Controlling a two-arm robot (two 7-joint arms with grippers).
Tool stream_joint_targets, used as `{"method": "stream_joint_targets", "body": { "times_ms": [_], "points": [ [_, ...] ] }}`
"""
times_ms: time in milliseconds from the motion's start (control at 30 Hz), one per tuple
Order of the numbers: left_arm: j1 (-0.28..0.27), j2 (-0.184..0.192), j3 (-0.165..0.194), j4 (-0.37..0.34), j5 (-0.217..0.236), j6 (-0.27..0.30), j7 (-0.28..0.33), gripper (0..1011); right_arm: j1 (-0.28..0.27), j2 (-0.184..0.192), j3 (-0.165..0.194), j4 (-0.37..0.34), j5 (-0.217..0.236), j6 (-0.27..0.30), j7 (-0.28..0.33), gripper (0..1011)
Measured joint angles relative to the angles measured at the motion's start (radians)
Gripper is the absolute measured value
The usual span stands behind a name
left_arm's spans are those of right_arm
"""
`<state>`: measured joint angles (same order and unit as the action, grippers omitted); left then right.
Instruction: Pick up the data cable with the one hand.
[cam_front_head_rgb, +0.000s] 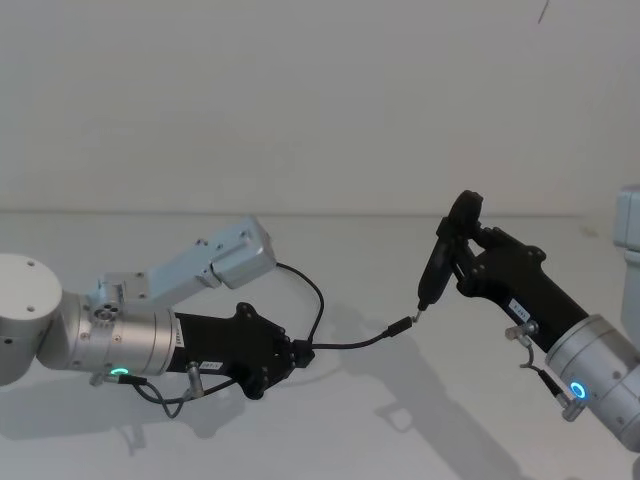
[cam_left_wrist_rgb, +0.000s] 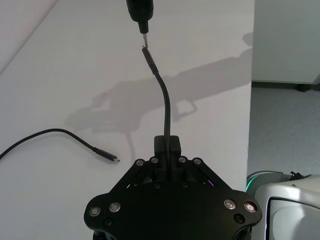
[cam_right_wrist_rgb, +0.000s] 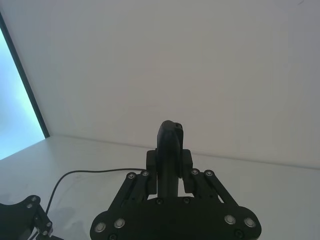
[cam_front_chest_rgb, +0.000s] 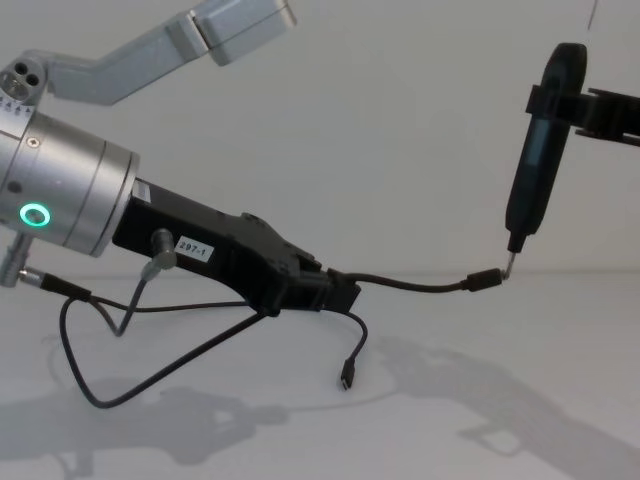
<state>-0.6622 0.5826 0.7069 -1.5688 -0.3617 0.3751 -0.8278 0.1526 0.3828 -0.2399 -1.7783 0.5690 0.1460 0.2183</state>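
My left gripper (cam_front_chest_rgb: 340, 292) is clamped on the cable (cam_front_chest_rgb: 415, 285), holding it above the counter (cam_front_head_rgb: 330, 420); one plug (cam_front_chest_rgb: 346, 379) lies on the counter, the other (cam_front_chest_rgb: 484, 279) meets the pen tool's (cam_front_chest_rgb: 535, 160) tip. My right gripper (cam_front_head_rgb: 462, 252) is clamped on that tool.

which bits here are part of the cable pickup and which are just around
Part of the job:
- data cable, lifted, one plug resting on the table
- left gripper, shut on the cable

Just around:
- right gripper, holding a pen-shaped tool whose tip meets the cable's raised plug
- white table
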Motion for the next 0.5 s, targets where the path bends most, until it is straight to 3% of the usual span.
{"method": "stream_joint_targets", "body": {
  "times_ms": [500],
  "points": [
    [0.0,0.0,0.0,0.0,0.0,0.0,0.0,37,0.002,-0.001,0.0,0.003,-0.001,0.0,0.005,279]
  ]
}}
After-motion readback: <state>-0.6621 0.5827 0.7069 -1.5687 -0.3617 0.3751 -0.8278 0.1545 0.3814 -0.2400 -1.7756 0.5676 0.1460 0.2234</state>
